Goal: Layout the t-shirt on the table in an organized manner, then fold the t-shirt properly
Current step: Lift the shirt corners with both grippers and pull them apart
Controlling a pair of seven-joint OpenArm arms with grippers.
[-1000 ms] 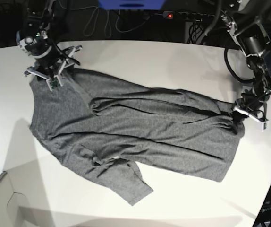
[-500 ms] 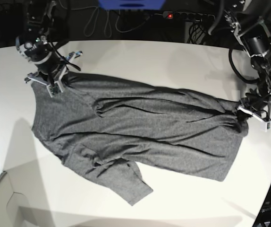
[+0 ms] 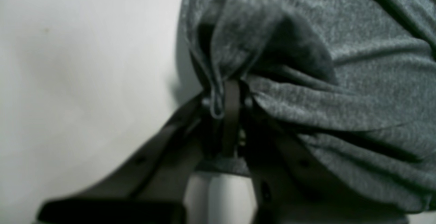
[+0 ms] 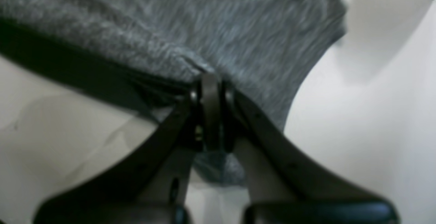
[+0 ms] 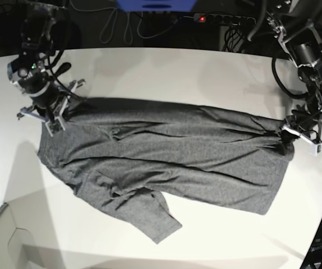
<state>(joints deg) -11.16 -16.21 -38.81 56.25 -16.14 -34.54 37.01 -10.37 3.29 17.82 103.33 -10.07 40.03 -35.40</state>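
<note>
The t-shirt [image 5: 178, 151] lies across the tabletop [image 5: 178, 70] in a wide, rumpled spread, one sleeve [image 5: 150, 213] folded back on itself at the near edge, so the garment is not smoothed or folded into shape. The left end effector [image 5: 301, 130] is clamped on bunched cloth at one end of the long far edge, while the right end effector [image 5: 60, 119] pinches the other end, where the wrist view shows the fabric lifted in a taut ridge above its shadow. Gripping both ends probably lets the arms keep that edge stretched between them and carry it evenly; one hold alone would likely let it sag or twist. The next move seems to call for drawing the edge over the body together, since uneven pulling could skew the layers
</note>
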